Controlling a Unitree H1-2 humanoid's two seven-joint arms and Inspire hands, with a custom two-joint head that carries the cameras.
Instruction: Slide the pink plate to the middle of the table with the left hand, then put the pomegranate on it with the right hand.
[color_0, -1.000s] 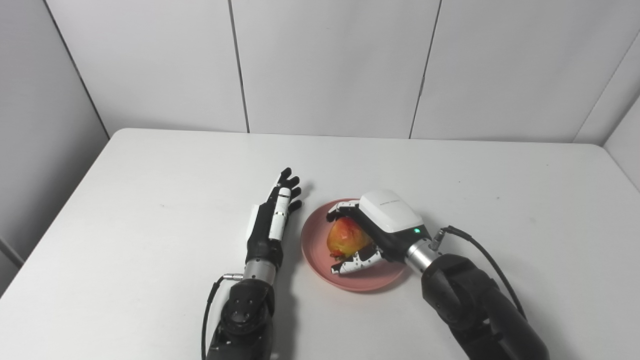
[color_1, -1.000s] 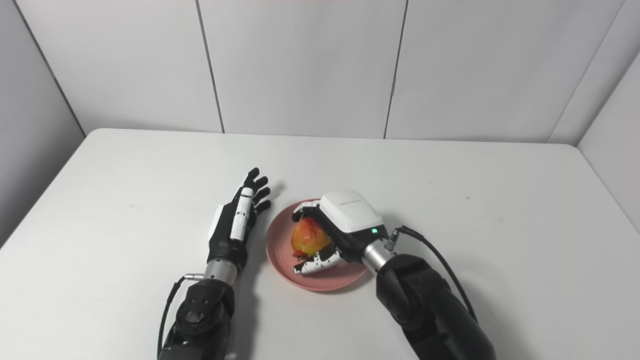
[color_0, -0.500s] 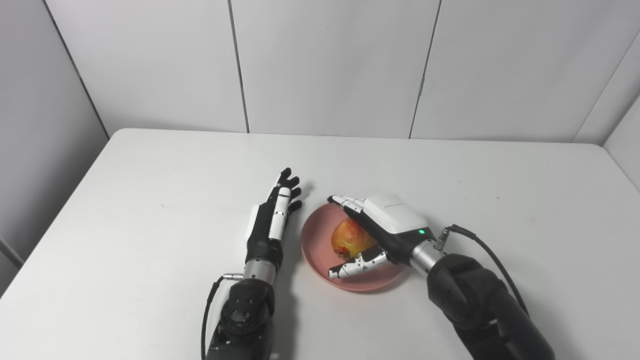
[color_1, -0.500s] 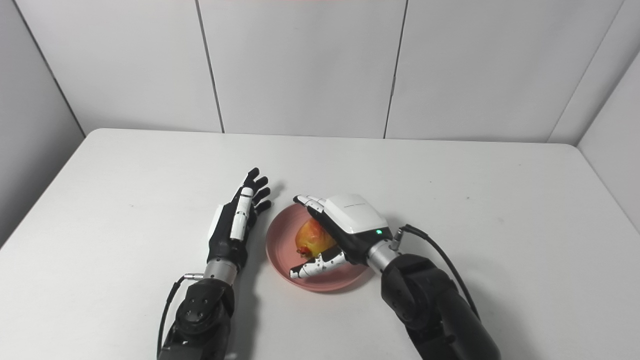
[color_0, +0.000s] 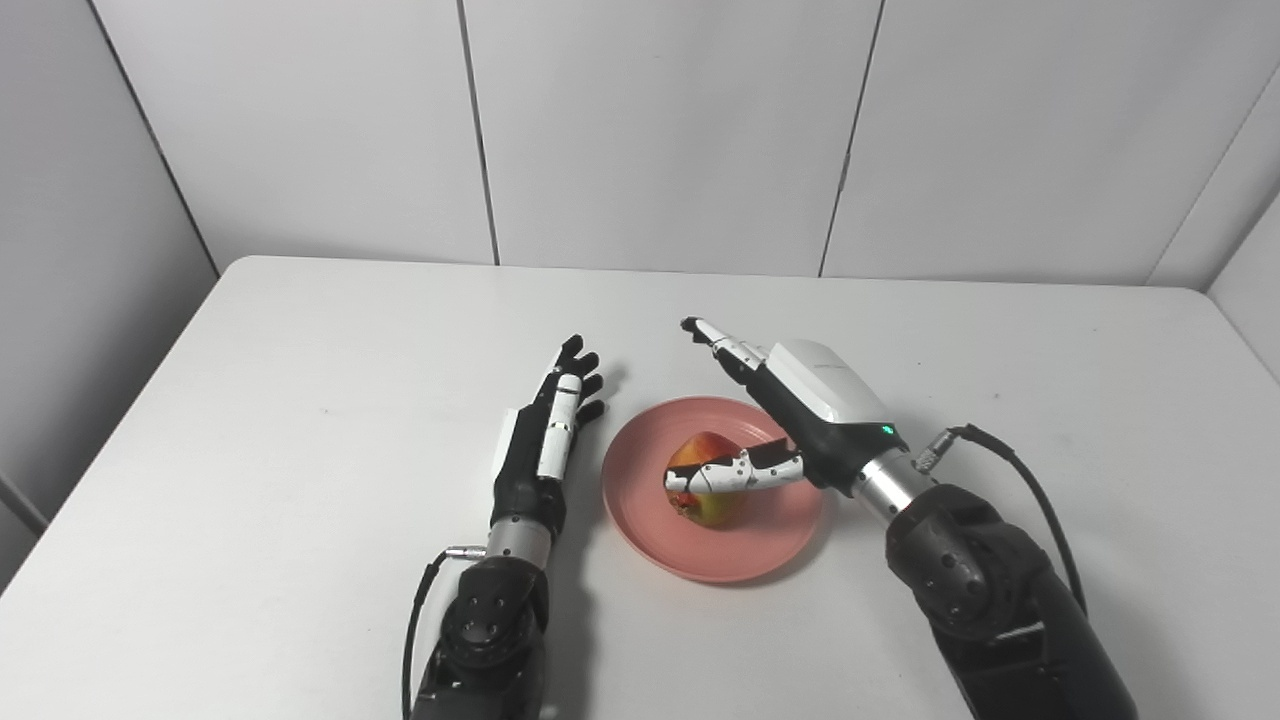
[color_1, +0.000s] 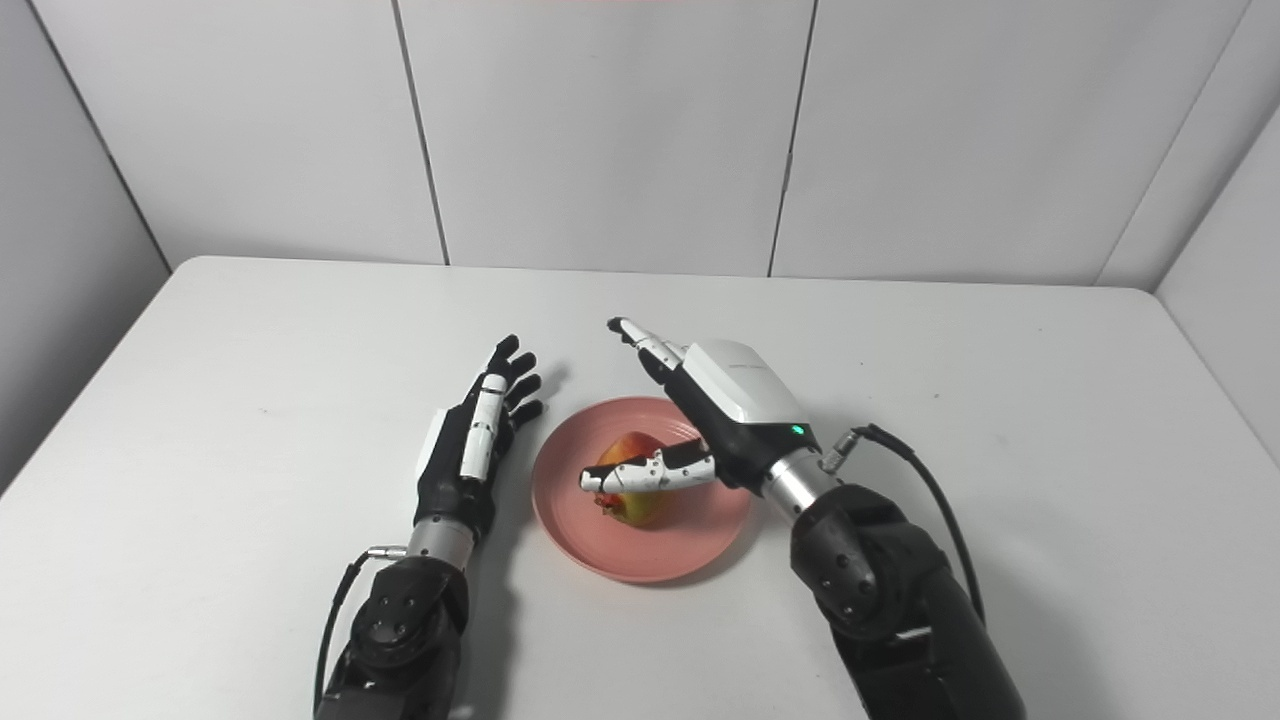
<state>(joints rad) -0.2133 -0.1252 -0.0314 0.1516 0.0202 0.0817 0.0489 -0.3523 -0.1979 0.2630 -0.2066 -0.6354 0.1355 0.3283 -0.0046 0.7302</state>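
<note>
Since the earlier frames, the right hand (color_0: 800, 415) has let go of the pomegranate (color_0: 706, 490) and lifted off it; its fingers (color_0: 722, 345), which were curled round the fruit, now stretch forward and upward, spread and holding nothing. Its thumb (color_0: 730, 472) reaches across in front of the fruit as seen from the head cameras; whether it touches the skin cannot be told. The palm stands above the far right part of the pink plate (color_0: 760, 545).

Pomegranate: resting on the pink plate, near its centre, yellow-red, partly hidden by the thumb. Plate: flat on the white desk (color_0: 300, 400), roughly mid-desk, where it was before.

Left hand (color_0: 540, 440): unchanged in position, lying on the desk just left of the plate, fingers extended and slightly apart, pointing away from the robot, holding nothing. A narrow strip of desk shows between it and the plate rim; no contact is visible. A green light shows at the right wrist.
</note>
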